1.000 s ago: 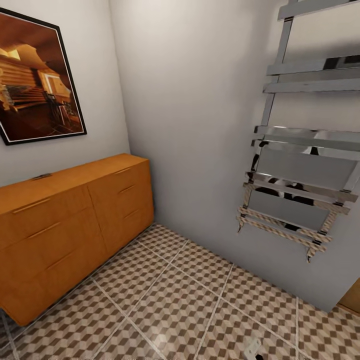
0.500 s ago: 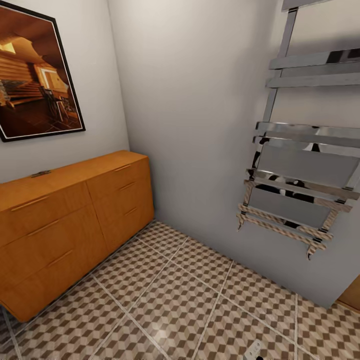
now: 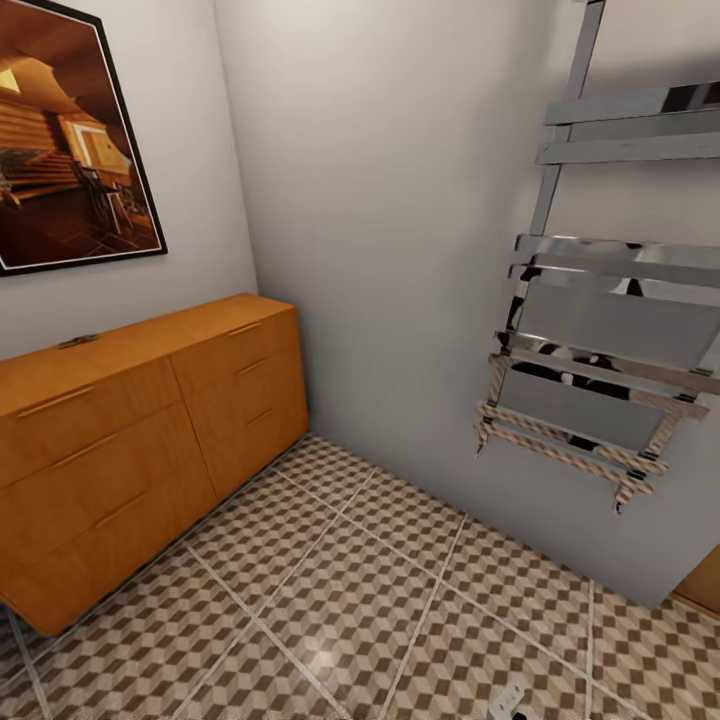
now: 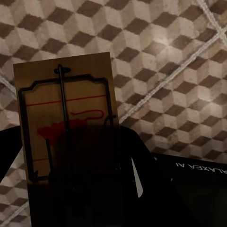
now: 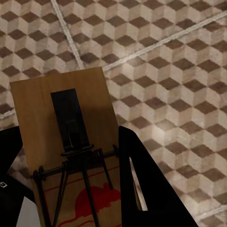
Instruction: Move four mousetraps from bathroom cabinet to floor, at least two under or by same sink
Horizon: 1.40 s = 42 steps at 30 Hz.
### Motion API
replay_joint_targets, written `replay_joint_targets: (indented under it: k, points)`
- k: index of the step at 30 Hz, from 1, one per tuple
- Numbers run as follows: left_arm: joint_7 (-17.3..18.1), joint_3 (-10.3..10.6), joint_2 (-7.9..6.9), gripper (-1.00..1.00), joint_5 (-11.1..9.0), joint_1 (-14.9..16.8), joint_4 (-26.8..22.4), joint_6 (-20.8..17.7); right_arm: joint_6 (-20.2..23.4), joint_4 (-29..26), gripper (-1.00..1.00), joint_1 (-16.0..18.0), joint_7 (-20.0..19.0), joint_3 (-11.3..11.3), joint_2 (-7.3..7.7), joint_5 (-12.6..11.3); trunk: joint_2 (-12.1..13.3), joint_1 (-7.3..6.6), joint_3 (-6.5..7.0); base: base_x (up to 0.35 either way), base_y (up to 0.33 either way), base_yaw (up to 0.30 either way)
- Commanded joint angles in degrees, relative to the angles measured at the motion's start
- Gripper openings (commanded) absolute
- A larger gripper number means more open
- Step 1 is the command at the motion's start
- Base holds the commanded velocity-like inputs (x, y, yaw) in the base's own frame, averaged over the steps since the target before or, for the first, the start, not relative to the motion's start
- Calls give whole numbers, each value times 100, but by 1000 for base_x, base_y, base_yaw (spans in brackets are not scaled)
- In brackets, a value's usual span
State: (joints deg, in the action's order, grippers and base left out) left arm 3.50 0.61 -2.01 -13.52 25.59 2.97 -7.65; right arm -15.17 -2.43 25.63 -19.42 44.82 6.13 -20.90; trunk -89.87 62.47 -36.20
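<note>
Tan wood mousetrap (image 4: pixel 66 137) sits clamped in my left pincer (image 4: pixel 75 189), another mousetrap (image 5: pixel 71 146) clamped in my right pincer (image 5: pixel 71 198), both above the bathroom floor (image 3: pixel 400 600). That's 2 traps w/ me. They look light, stiff, thin; I'd hold the board edges, away from the wire. One cabinet (image 3: pixel 130 430), drawers shut, by the wall.

The cabinet (image 3: pixel 150 440) stands on the bathroom floor (image 3: pixel 380 600) against the left wall, with a framed picture (image 3: pixel 70 140) on the wall above it. A towel rail (image 3: pixel 600 300) hangs on the wall well to the cabinet's right, past the corner. One small item (image 3: pixel 78 341) lies on the cabinet's top.
</note>
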Motion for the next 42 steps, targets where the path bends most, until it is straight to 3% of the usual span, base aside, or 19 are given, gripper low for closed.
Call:
replay_joint_targets:
  k: [1,22,42]
  points:
    - [19,9,-1,-100,-28,7,11,-9,-12,3,-100,4,-25,45,2,-63,-3,-1,-15,0,0,0]
    - [19,9,-1,-100,-28,7,11,-9,-19,13,-100,4,-18,37,4,-72,-3,-1,-209,0,0,-9]
    - [19,9,-1,-100,-28,7,11,-9,-21,14,-100,4,-24,36,13,-72,-3,-1,-367,0,0,-178]
